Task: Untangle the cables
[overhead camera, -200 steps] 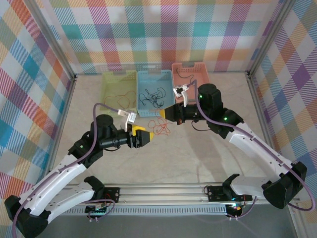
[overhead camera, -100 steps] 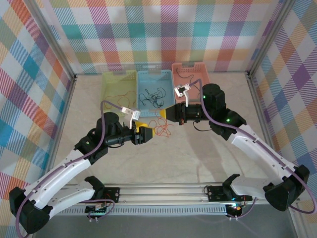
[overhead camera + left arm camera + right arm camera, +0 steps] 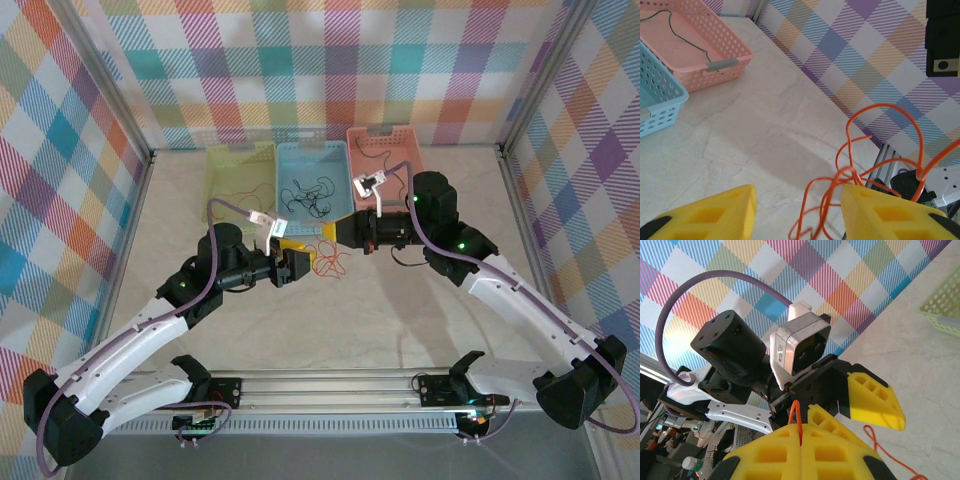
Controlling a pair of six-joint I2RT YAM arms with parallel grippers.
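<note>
**Top view, against one second earlier.** My left arm (image 3: pixel 150 330) has reached forward, bringing the left jaws up to the orange cable (image 3: pixel 325 263). They now stand narrower than they did. The cable hangs in a loose tangle in the air, just in front of the blue basket (image 3: pixel 313 145). My right arm (image 3: pixel 510 295) has hardly shifted, and its jaws remain at the far side of the same tangle.

**Left wrist view.** My two yellow left fingers (image 3: pixel 705 215) stand apart and clamp nothing. Strands of the orange cable (image 3: pixel 840 174) rise through the gap, close to the finger on the right of the view. Beyond them are the pink basket (image 3: pixel 722 64), with a thin dark cable (image 3: pixel 685 37) lying inside it, and a corner of the blue basket (image 3: pixel 662 97).

**Right wrist view.** My right jaws are closed, and the orange cable (image 3: pixel 798 415) is pinched in the seam between the pads. Facing them are both yellow left fingers (image 3: pixel 875 400) and the left wrist camera housing (image 3: pixel 800 347).

**Top view alone.** Black cables (image 3: pixel 310 190) lie in the blue basket, and a thin cable (image 3: pixel 240 195) lies in the yellow-green basket (image 3: pixel 240 150).
</note>
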